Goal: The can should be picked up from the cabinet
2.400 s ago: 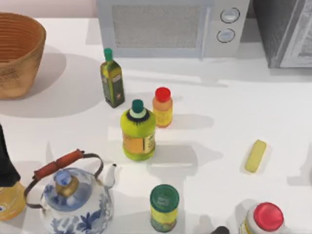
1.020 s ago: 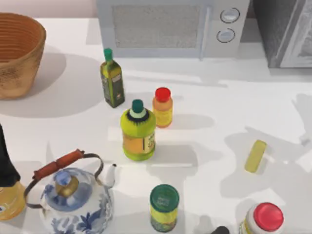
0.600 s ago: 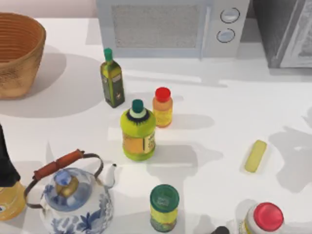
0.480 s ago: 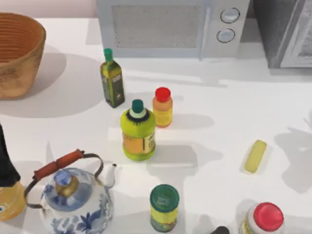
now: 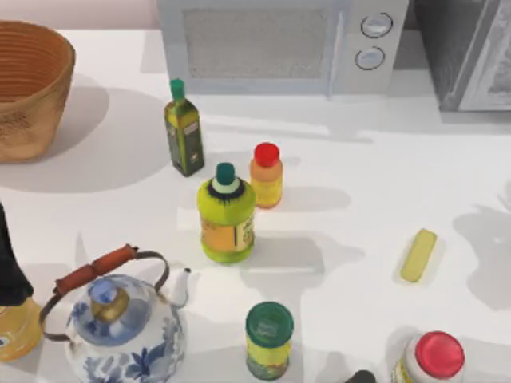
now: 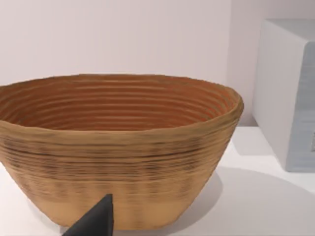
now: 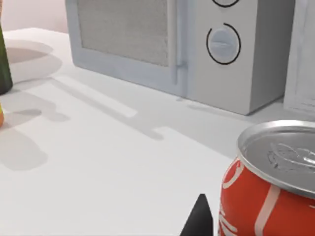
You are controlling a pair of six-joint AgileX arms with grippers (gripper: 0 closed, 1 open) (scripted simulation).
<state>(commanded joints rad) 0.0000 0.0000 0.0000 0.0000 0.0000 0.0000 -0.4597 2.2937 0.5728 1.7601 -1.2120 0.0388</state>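
The can (image 7: pixel 275 191) is red with a silver lid. It sits very close in the right wrist view, above the white table, right beside one dark fingertip (image 7: pixel 199 222) of my right gripper, which is shut on it. The cabinet (image 5: pixel 467 48), a dark grey speckled box with a pale framed door (image 5: pixel 497 68), stands at the table's far right corner; its pale door edge (image 7: pixel 304 54) lies behind the can. My left arm stays parked at the left, one dark fingertip (image 6: pixel 96 222) pointing at the basket.
A white microwave (image 5: pixel 279 44) stands at the back. A woven basket (image 5: pixel 28 88) sits far left. Several bottles (image 5: pixel 227 215), a blue-and-white kettle (image 5: pixel 124 319), a green-lidded jar (image 5: pixel 269 339), a yellow bar (image 5: pixel 419 255) and a red-capped bottle (image 5: pixel 435 359) crowd the table.
The arm's shadow on the right of the table has slid toward the right edge. The bottles, the kettle and the bar have not moved.
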